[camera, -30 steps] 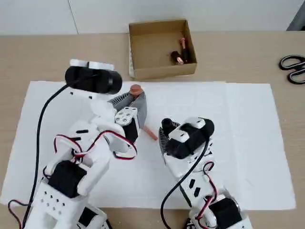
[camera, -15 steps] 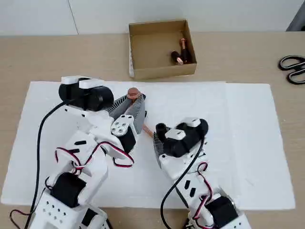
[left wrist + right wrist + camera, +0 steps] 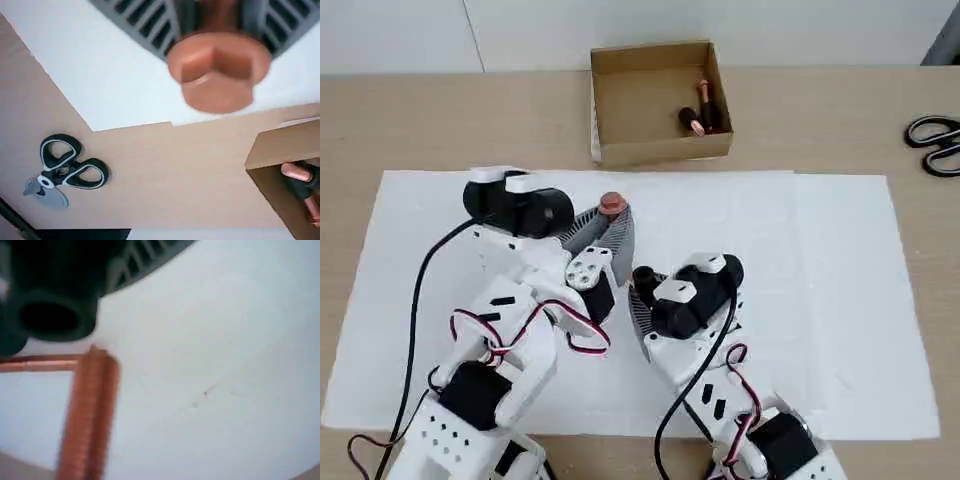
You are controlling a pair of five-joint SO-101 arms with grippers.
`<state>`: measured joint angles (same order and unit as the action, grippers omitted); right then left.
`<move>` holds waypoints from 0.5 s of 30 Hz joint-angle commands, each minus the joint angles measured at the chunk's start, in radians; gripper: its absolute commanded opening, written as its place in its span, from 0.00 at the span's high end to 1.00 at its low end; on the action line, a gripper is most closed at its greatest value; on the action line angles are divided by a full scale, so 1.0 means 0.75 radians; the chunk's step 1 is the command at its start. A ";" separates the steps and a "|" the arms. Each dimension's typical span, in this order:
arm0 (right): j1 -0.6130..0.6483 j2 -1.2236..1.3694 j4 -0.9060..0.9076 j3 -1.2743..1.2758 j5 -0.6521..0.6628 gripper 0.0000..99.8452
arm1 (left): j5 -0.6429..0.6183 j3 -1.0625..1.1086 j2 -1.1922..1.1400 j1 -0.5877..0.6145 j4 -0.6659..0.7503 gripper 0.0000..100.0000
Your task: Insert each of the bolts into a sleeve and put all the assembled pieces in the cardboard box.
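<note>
At the table's [image 3: 380, 120] near edge, the right arm [image 3: 720, 400] is leaning toward 11 o'clock over the white paper sheet [image 3: 820, 280]. Its right pincer [image 3: 640, 287] is holding a black sleeve [image 3: 642, 276] at its tip. In the right wrist view, the sleeve's open mouth [image 3: 50, 315] is sitting just beside the threaded copper shaft of a bolt [image 3: 90, 415], which is not inside it.

At 9 o'clock from it, the left arm [image 3: 510, 330] is bending toward 1 o'clock. Its left pincer [image 3: 608, 218] is clamping the bolt between grey ribbed fingers [image 3: 135, 20], and the hex head [image 3: 611, 204] is sticking out past the fingertips toward 12 o'clock.

Farther off, at 12 o'clock from that head, the cardboard box [image 3: 655, 152] is standing open on the table just past the sheet. It is holding assembled pieces [image 3: 700, 108] toward its 4 o'clock corner. Black-handled scissors [image 3: 935, 140] are lying well apart at the table's 2 o'clock edge.
</note>
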<state>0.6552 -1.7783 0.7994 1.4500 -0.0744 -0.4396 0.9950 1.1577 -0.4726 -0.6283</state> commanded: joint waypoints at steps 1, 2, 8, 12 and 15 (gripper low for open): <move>0.007 0.001 -0.032 -0.008 -0.014 1.00 | 0.000 -0.017 -0.023 -0.014 0.041 0.99; 0.007 0.001 -0.032 -0.008 -0.014 1.00 | 0.000 -0.021 -0.025 -0.014 0.041 0.99; 0.036 0.003 -0.034 -0.002 -0.014 1.00 | 0.000 -0.038 -0.031 -0.014 0.041 0.99; 0.036 0.003 -0.034 0.004 -0.014 1.00 | 0.000 -0.042 -0.027 -0.014 0.041 0.99; 0.036 0.003 -0.034 0.004 -0.014 1.00 | 0.000 -0.062 -0.025 -0.012 0.037 0.99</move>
<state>0.6705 -1.7783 0.7994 1.4592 -0.0744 -0.4335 0.9950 1.1347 -0.4757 -0.6283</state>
